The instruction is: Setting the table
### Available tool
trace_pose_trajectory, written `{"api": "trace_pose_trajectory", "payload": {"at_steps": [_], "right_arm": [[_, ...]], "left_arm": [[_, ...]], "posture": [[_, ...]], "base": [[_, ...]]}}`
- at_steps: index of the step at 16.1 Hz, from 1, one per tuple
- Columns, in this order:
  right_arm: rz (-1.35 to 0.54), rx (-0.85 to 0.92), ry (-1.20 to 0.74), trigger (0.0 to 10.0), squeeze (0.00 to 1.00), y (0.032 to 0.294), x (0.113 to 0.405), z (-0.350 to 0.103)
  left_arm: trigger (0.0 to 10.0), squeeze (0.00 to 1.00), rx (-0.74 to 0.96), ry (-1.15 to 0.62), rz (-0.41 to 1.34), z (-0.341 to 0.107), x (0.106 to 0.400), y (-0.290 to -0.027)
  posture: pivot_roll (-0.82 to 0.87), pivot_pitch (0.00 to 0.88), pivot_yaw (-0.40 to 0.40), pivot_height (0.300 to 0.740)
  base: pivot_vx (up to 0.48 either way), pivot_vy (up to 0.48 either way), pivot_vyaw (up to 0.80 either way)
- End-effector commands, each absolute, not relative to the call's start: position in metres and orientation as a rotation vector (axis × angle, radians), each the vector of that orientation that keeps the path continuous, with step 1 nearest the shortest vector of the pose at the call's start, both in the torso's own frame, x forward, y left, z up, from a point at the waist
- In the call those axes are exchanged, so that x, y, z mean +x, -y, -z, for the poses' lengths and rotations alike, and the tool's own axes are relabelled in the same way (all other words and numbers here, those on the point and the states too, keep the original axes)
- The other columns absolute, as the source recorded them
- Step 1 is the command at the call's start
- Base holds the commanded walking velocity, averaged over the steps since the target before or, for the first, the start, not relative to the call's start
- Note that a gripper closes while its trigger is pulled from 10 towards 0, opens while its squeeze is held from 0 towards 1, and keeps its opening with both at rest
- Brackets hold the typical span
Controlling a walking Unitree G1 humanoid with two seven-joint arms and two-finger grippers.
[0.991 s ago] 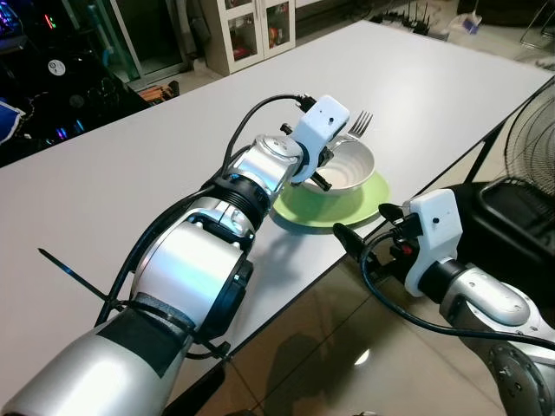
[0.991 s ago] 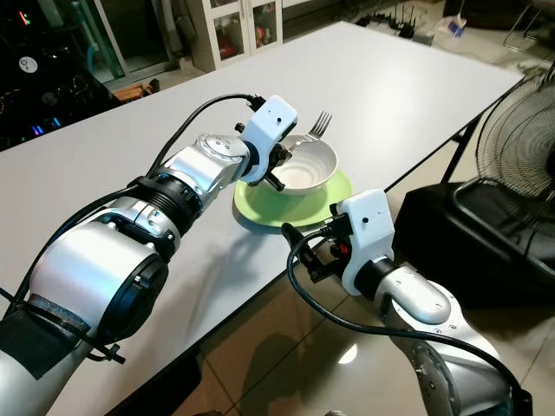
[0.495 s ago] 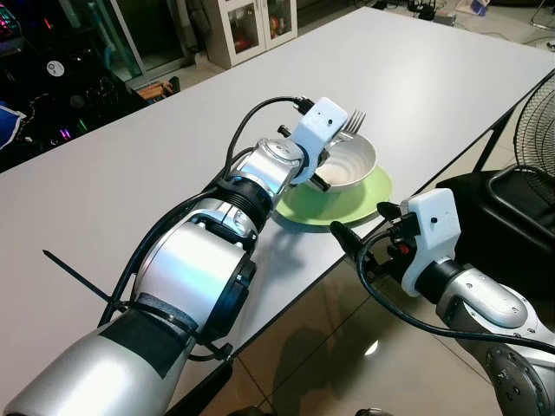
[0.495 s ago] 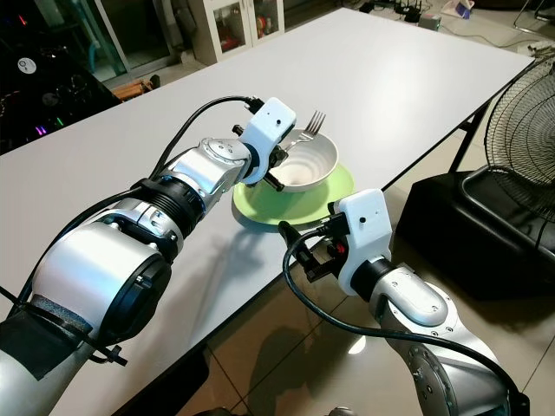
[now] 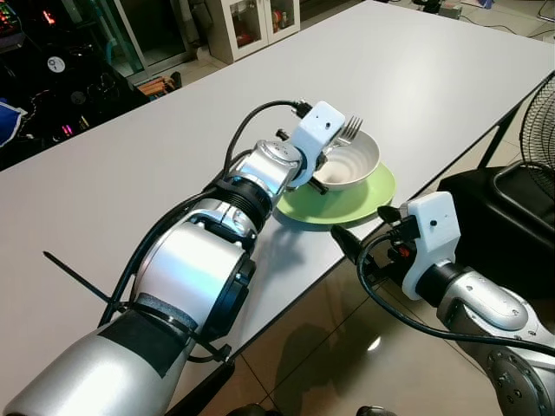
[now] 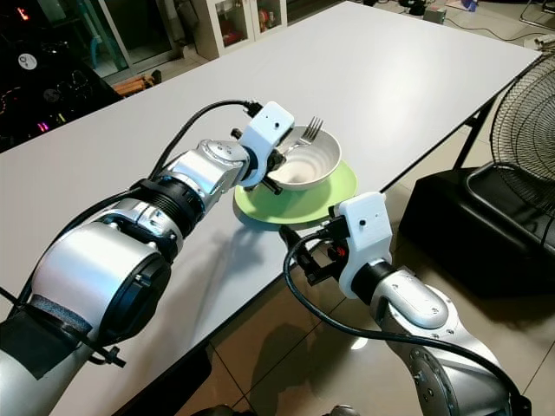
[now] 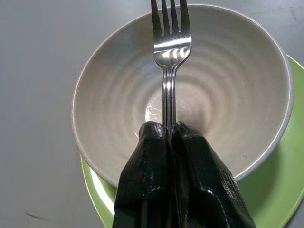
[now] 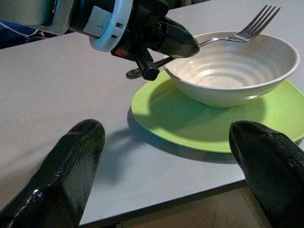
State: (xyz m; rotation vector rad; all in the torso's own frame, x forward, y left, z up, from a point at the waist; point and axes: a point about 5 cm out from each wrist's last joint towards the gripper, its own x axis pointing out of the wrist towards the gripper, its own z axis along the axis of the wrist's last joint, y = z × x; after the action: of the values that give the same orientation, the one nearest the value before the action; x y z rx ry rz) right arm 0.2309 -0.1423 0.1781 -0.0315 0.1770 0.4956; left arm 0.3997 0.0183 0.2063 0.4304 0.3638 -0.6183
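A white ribbed bowl [image 5: 354, 167] sits on a green plate [image 5: 350, 204] near the table's right edge. My left gripper [image 7: 164, 129] is shut on the handle of a silver fork [image 7: 171, 42]. It holds the fork over the bowl, with the tines [image 5: 351, 128] past the far rim. The right wrist view has the fork [image 8: 247, 32] hovering just above the bowl [image 8: 228, 71]. My right gripper [image 5: 364, 227] is open and holds nothing, beside the table edge just in front of the plate [image 8: 190, 128].
The white table [image 5: 130, 191] stretches far left and back. Right of its edge stand a black box [image 5: 499, 204] and a fan [image 5: 539, 121] on the tiled floor. A white cabinet [image 5: 251, 22] stands at the back.
The whole view has shifted slightly. The fork's tines sit a little lower and nearer the bowl's far rim. My right gripper stays by the table edge.
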Motion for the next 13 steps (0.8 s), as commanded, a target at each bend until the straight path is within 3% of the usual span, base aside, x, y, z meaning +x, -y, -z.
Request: {"api": "trace_pose_trajectory", "payload": {"at_steps": [1,6,8,13], "right_arm": [[-0.505,-0.035,-0.175,10.0,0.0,0.1398,0.2292,-0.1803],[-0.506,-0.034,-0.177,10.0,0.0,0.1398,0.2294,-0.1793],[-0.508,-0.033,-0.176,10.0,0.0,0.1397,0.2293,-0.1794],[-0.507,-0.035,-0.174,10.0,0.0,0.1404,0.2304,-0.1794]], "left_arm": [[10.0,0.35,0.447,-0.384,0.617,-0.2045,0.4,-0.0216],[10.0,0.39,0.464,-0.389,0.626,-0.2046,0.3997,-0.0214],[10.0,0.49,0.467,-0.389,0.628,-0.205,0.3999,-0.0218],[10.0,0.48,0.464,-0.389,0.627,-0.2058,0.4003,-0.0227]], "posture": [[-0.14,0.078,0.159,0.74],[-0.14,0.072,0.158,0.74],[-0.14,0.072,0.158,0.74],[-0.14,0.06,0.157,0.74]], "base": [[0.0,0.0,0.0],[0.0,0.0,0.0],[0.0,0.0,0.0],[0.0,0.0,0.0]]}}
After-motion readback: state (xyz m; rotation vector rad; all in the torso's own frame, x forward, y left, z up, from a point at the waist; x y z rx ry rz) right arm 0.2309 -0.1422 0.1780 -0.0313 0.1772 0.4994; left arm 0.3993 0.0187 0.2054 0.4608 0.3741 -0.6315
